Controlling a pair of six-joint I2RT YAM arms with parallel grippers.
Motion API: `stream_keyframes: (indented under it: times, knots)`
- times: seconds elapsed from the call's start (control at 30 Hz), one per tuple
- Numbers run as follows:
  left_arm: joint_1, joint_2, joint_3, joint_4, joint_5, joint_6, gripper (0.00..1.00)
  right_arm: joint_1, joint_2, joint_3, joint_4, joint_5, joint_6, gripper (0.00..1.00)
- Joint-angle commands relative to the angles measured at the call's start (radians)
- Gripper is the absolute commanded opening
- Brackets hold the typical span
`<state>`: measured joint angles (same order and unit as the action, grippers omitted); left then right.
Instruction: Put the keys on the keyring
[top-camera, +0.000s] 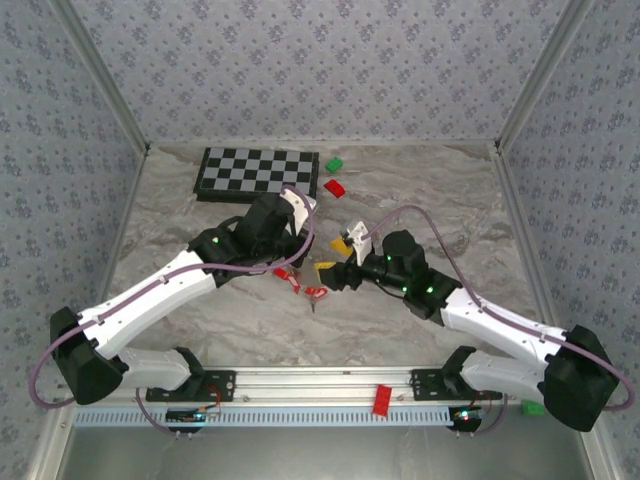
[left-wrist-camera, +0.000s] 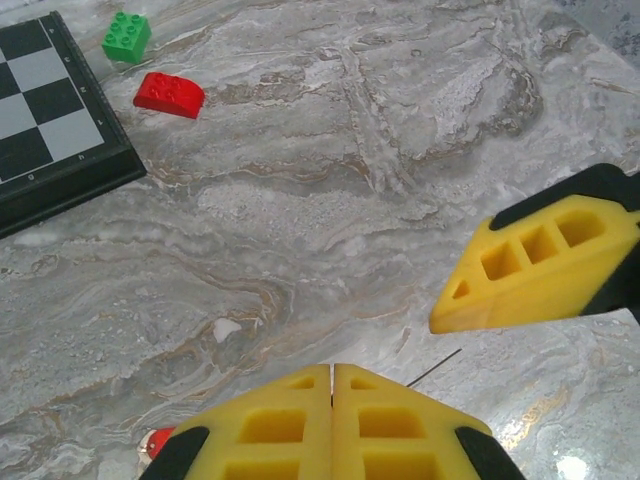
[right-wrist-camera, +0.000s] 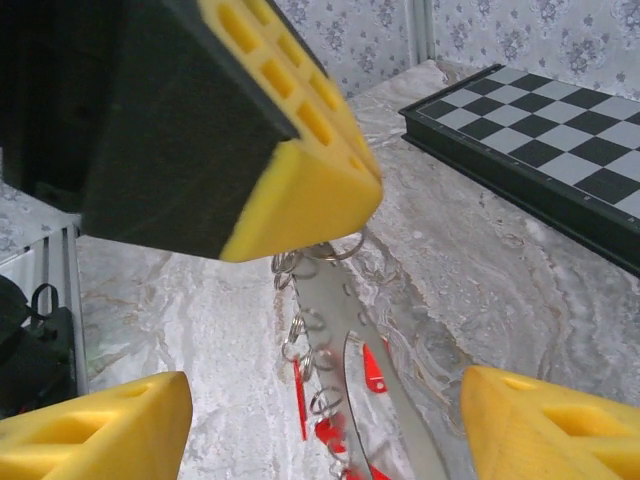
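My left gripper (left-wrist-camera: 332, 372) is shut, its yellow fingers pressed together on the keyring (right-wrist-camera: 340, 320). The ring hangs from its tip as a thin grey metal loop, blurred. Small split rings and red-headed keys (right-wrist-camera: 372, 368) dangle along it. A short piece of its wire (left-wrist-camera: 436, 367) pokes out beside my left fingers. My right gripper (right-wrist-camera: 320, 430) is open, one finger on each side of the hanging ring, touching nothing. From above, both grippers meet at mid-table, left gripper (top-camera: 296, 262) and right gripper (top-camera: 330, 258), with red keys (top-camera: 316, 293) below them.
A black-and-white chessboard (top-camera: 258, 173) lies at the back left. A green block (top-camera: 333, 164) and a red block (top-camera: 336, 187) sit to its right. Another red block (top-camera: 381, 399) rests on the front rail. Patterned walls close in the table.
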<state>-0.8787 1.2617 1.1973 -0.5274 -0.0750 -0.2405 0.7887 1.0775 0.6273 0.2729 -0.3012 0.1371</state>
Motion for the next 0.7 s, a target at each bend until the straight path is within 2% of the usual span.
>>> stream_keyframes:
  times: [0.0,0.23,0.33,0.5,0.57,0.67]
  knots:
    - [0.003,-0.013,0.044,0.003,0.027,-0.012,0.0,-0.004,0.02,0.032,0.028,0.007,-0.035,0.69]
    - [0.002,-0.018,0.042,-0.003,0.061,-0.001,0.0,-0.01,0.053,0.037,0.039,-0.031,-0.045,0.62]
    - [0.003,-0.02,0.042,-0.003,0.072,0.005,0.0,-0.052,0.05,0.034,0.056,-0.122,0.003,0.58]
    - [0.004,-0.022,0.04,0.014,0.1,0.009,0.0,-0.146,0.065,0.017,0.187,-0.362,0.138,0.52]
    - [0.008,-0.018,0.045,0.022,0.118,0.0,0.0,-0.16,0.078,0.016,0.229,-0.409,0.17,0.49]
    - [0.008,-0.013,0.054,0.031,0.131,-0.012,0.0,-0.159,0.088,0.027,0.229,-0.411,0.167,0.49]
